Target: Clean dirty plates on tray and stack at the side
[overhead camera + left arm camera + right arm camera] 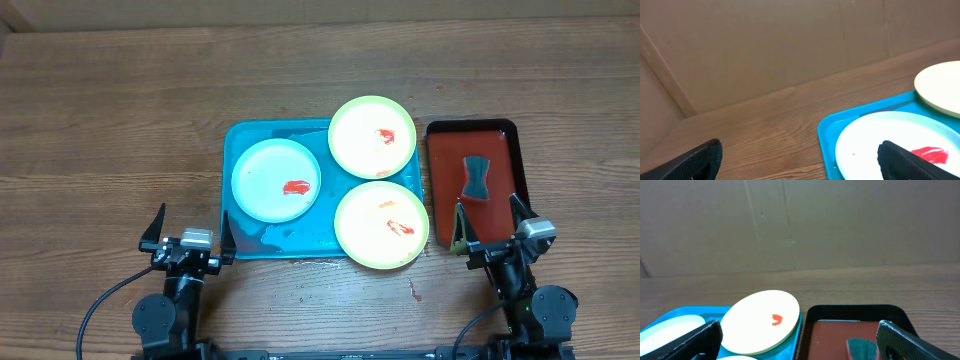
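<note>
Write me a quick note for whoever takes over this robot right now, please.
Left gripper: open, empty, by the turquoise tray's near-left corner.
Right gripper: open, empty, at the red tray's near end, sponge untouched.
Blue plate, far lime plate and near lime plate sit on the turquoise tray, all red-smeared.
Done: nothing. Left: clean all three, stack them aside.

Wooden table (120, 120), dark red black-rimmed tray (445, 165), teal hourglass-shaped sponge (477, 178) lying in it, brown wall (840, 225) behind
</note>
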Available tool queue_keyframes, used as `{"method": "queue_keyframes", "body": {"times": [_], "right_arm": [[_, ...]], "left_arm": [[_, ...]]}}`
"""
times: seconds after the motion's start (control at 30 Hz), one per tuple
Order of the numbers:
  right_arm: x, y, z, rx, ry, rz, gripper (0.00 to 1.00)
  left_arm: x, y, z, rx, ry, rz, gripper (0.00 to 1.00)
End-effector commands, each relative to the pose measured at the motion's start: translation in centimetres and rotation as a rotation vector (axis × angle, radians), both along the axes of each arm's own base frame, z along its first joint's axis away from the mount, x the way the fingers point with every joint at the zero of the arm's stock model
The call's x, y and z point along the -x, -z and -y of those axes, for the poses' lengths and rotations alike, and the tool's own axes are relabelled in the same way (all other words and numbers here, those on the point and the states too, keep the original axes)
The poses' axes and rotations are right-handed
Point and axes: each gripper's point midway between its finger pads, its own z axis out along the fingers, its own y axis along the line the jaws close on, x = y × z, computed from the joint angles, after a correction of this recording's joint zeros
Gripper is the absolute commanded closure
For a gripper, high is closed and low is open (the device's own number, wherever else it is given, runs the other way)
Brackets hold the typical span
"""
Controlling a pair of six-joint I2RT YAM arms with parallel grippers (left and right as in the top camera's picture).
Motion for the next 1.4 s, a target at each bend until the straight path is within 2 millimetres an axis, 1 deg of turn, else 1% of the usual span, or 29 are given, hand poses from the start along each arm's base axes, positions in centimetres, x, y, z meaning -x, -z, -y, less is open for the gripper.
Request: {"method": "queue_keyframes", "body": {"times": [0.0,0.2,0.33,0.47,0.67,0.8,0.9,1.07,1.13,1.23,1.37], "right_arm": [[0.6,-3.0,-0.4,-0.001,-0.019,0.069,0.00],[1.0,-5.0,-0.4,-0.001,-0.019,0.111,0.00],[1.2,-5.7,-0.3,-0.001,-0.019,0.126,0.00],[1.3,-6.0,-0.3,-0.001,-0.019,0.129,0.00],[1.7,-7.0,-0.3,0.000,-0.019,0.094,0.00],[1.4,-8.1,-0.3,0.004,-0.017,0.050,0.00],[0.6,-8.9,-0.3,0.004,-0.018,-0.001,0.00],[-1.8,-9.4,-0.4,0.005,-0.018,-0.159,0.00],[-3.0,-9.2,-0.4,0.005,-0.018,-0.237,0.00],[-4.9,-8.4,-0.4,0.005,-0.019,-0.381,0.00],[-7.2,-6.9,-0.9,-0.003,-0.041,-0.579,0.00]], "left_arm": [[0.4,-2.1,0.9,0.043,0.046,0.046,0.00],[0.8,-4.1,1.0,0.048,0.047,0.077,0.00],[0.6,-4.7,0.9,0.051,0.047,0.061,0.00],[0.3,-5.0,1.0,0.057,0.052,0.033,0.00],[-0.9,-6.5,1.3,0.096,0.081,-0.031,0.00],[-2.4,-7.4,1.7,0.128,0.113,-0.160,0.00],[-3.8,-7.7,1.7,0.162,0.120,-0.294,0.00],[-6.4,-7.9,1.3,0.221,0.116,-0.529,0.00],[-7.4,-7.7,1.3,0.246,0.118,-0.625,0.00],[-8.7,-6.9,1.6,0.277,0.123,-0.772,0.00],[-9.9,-5.4,3.1,0.299,0.155,-0.975,0.00]]}}
